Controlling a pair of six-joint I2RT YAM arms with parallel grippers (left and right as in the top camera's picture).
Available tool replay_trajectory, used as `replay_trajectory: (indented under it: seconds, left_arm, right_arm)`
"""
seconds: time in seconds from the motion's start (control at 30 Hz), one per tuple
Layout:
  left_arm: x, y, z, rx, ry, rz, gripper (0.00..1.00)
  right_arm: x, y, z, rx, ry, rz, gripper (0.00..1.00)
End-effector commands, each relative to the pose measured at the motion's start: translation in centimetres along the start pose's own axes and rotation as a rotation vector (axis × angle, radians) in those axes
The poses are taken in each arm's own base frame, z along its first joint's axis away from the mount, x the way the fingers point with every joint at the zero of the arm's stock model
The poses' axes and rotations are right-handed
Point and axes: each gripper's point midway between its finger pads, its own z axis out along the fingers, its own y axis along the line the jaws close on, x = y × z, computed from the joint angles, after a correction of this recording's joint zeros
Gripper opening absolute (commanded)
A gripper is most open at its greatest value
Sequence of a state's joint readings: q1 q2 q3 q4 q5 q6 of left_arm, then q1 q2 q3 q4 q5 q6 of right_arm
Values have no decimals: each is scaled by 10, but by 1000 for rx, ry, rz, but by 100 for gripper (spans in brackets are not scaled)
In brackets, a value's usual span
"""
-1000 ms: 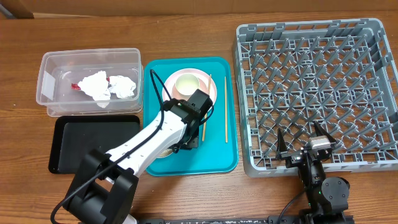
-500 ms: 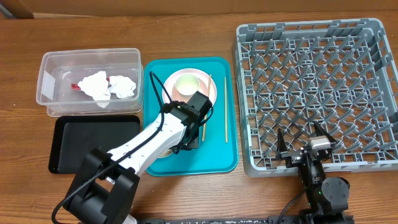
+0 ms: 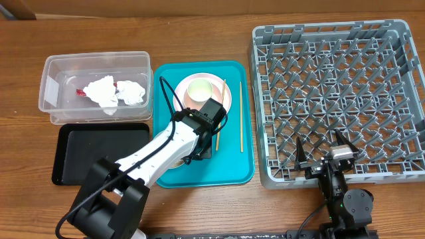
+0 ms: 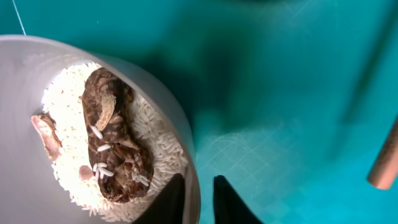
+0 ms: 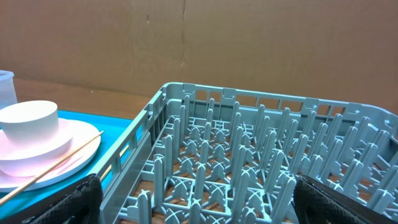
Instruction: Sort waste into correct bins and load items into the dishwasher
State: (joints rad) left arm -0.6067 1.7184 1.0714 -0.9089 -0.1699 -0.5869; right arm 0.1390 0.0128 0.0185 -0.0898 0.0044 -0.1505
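My left gripper (image 4: 199, 186) is closing on the rim of the grey-white bowl (image 4: 25, 199), one finger inside and one outside. The bowl holds white rice (image 4: 168, 152) and a brown food scrap (image 4: 115, 149). In the overhead view my left gripper (image 3: 202, 151) is low over the teal tray (image 3: 229, 166), and the arm hides most of the bowl (image 3: 176, 161). The pink plate (image 3: 226, 99) carries the white cup (image 3: 201, 88). Two chopsticks (image 3: 240, 116) lie beside it. My right gripper (image 5: 196, 183) is open and empty at the front edge of the dish rack (image 3: 335, 93).
The clear tub (image 3: 50, 99) at the left holds two crumpled napkins (image 3: 103, 89) and the red-and-white wrapper (image 3: 81, 91). The black tray (image 3: 99, 149) lies in front of it. A pink bowl shows between the white cup and the plate. The rack (image 5: 249, 155) has nothing in it.
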Motion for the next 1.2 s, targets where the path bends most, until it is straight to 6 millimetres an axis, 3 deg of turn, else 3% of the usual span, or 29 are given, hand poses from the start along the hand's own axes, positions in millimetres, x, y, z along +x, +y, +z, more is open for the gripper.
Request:
replay_trajectory:
  seconds: [0.0,0.27,0.57,0.73,1.0,1.17]
  left_arm:
    - [0,6,5,-29,-1,-17,14]
    - [3,7,5,-32,11,-11,4]
    - [5,6,-1,-24,30,-9,4]
    - [-5,1,-22,2,19,54,4]
    - [-25,7,-72,28,16,104,4]
    - [-32,19,-85,40,25,88,4]
  right_arm:
    - [1,1,0,-5,-6,0,100]
    - [1,1,0,-5,-6,0,100]
    - [1,1,0,-4,-6,0,100]
    - [1,1,0,-5,-6,0,100]
    - [1,1,0,-5,-6,0,100]
    - [1,1,0,-5,-6,0,100]
